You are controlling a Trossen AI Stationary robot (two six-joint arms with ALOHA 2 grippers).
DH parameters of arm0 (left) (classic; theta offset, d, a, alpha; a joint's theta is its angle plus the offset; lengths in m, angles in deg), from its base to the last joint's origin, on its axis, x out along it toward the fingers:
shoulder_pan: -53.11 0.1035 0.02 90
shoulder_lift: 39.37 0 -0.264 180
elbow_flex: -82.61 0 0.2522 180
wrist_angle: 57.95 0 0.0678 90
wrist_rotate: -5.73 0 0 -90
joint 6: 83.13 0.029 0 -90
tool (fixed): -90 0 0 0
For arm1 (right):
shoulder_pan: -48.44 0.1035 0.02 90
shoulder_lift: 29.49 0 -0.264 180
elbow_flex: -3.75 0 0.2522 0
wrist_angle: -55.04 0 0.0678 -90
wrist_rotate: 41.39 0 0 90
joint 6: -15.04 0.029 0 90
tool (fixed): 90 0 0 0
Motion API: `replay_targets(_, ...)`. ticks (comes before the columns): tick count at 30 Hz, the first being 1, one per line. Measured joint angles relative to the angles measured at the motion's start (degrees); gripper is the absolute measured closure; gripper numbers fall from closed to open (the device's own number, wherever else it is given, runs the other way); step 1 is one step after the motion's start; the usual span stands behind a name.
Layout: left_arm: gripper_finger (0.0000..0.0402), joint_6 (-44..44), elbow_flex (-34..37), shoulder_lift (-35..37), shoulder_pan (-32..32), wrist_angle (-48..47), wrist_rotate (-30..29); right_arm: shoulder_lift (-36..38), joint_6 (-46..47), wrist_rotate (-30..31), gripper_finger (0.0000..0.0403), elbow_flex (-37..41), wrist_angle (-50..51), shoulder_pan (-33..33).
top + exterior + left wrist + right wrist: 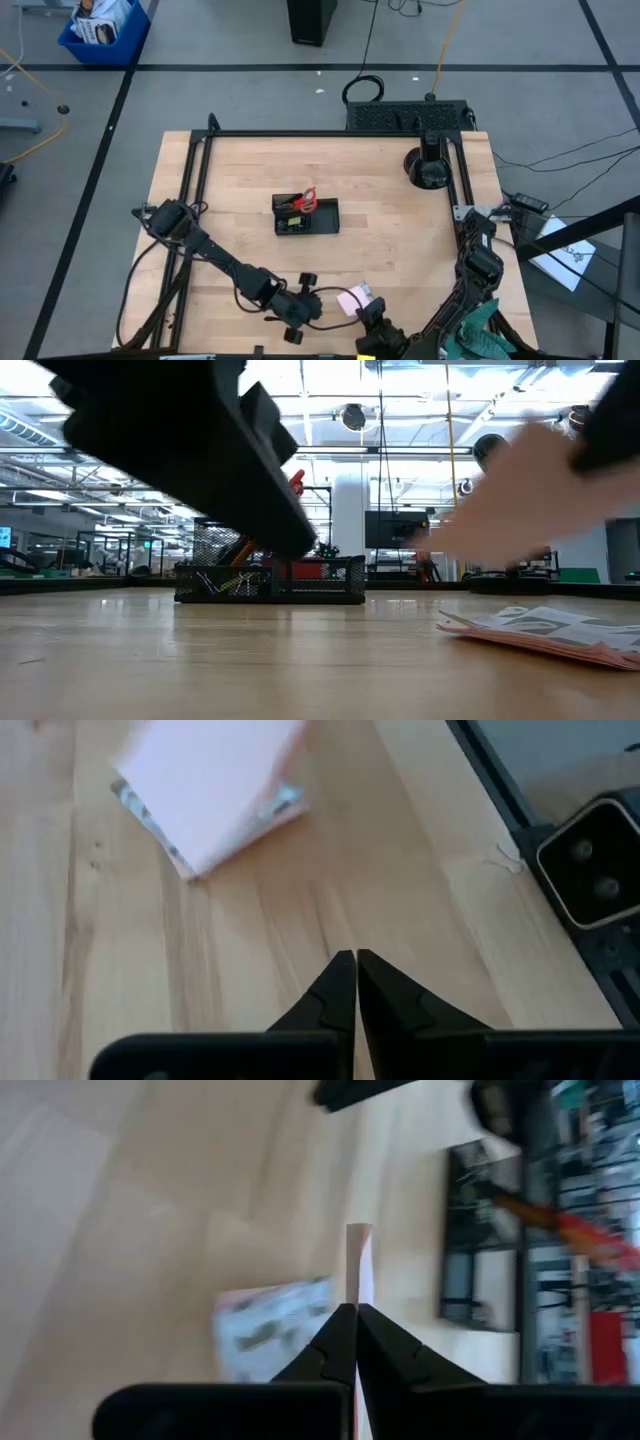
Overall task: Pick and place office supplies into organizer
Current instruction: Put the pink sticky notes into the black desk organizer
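The pale pink sticky-note pad (352,298) is near the table's front edge, raised in my right gripper (368,314), which is shut on it. In the low view it is a pink blur (520,490) above a printed sheet with pink edges (550,632) lying flat on the table. My left gripper (355,965) is shut on nothing and hovers over bare wood just left of the pad. The black organizer (307,217) stands mid-table with red-handled scissors (308,197) sticking up from it. My right gripper pinches the pink pad between its two fingers; the pad shows edge-on as a thin pink strip (358,1265) running out past the fingertips. The fingers slant down from the table's near right side. The pad is lifted clear of the printed sheet (272,1335) on the table.
A round black camera mount base (428,170) stands at the far right. Black frame rails (195,190) run along the table's left, far and right sides. A green-leafed plant (482,322) is at the near right corner. Bare wood lies between the pad and the organizer.
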Motion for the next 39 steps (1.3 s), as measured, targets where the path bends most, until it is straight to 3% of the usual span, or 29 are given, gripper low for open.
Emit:
replay_targets(8,0.0396,-1.1,0.1,0.2,-3.1,-4.1,-2.8,0.1,-3.6,7.7,0.0403,-3.3,5.3,-3.3)
replay_targets(17,0.0395,-1.4,0.1,5.3,-11.2,-9.6,-13.4,0.2,-6.2,12.7,0.0403,-3.3,5.3,-13.9)
replay_targets(27,0.0399,0.0,0.0,11.1,-19.6,-14.3,-22.0,0.2,-9.3,8.7,0.0403,-3.2,0.2,-26.1)
replay_targets(34,0.0382,0.0,0.0,11.4,-23.7,-17.5,-26.8,0.2,-16.8,5.4,0.0403,-3.2,-7.4,-31.1)
replay_targets(39,0.0394,-0.1,0.0,11.5,-24.7,-18.9,-28.0,0.2,-19.0,2.8,0.0403,-3.2,-8.9,-33.3)
